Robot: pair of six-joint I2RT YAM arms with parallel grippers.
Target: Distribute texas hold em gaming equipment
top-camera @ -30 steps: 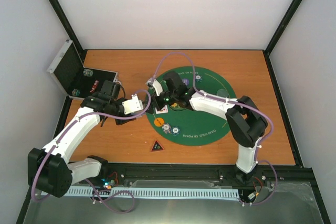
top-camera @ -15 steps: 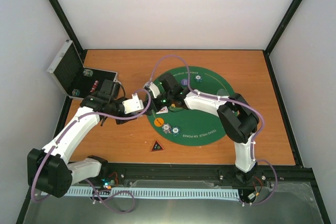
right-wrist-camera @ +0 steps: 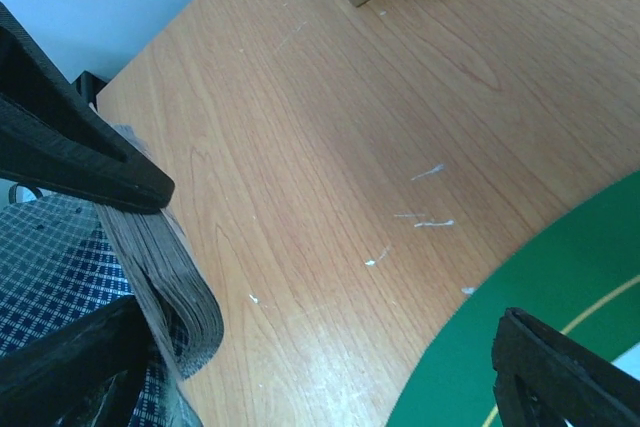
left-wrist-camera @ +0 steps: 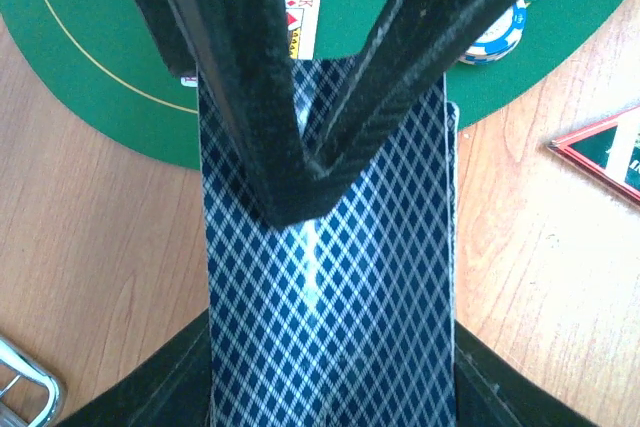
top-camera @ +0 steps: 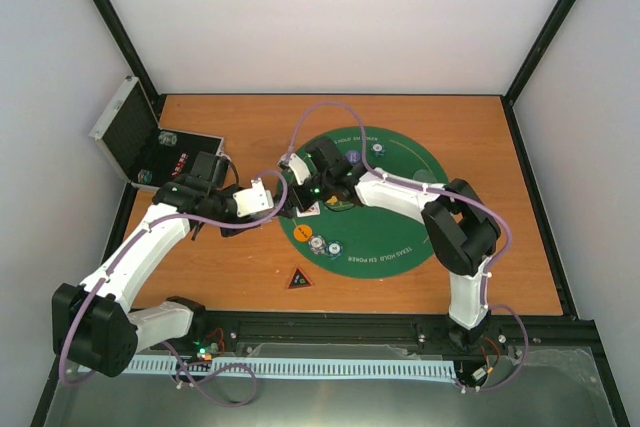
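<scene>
The left jaws are clamped on a deck of cards (left-wrist-camera: 330,327), diamond-patterned backs up, held over the desk (left-wrist-camera: 90,277) at the edge of the green mat (left-wrist-camera: 80,7). The right jaws stand wide apart beside the deck, gripping nothing. A face-up card (left-wrist-camera: 298,32) and stacked chips (left-wrist-camera: 495,35) lie on the mat. The triangle (left-wrist-camera: 610,152) rests on the wood.

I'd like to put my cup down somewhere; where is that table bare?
Bare wood lies right of the green mat, out to the table's right edge, and in the strip behind the mat along the far edge. Crowded: the mat's left side, where the left hand, holding the deck, meets the right hand near the chips; case far left.
</scene>
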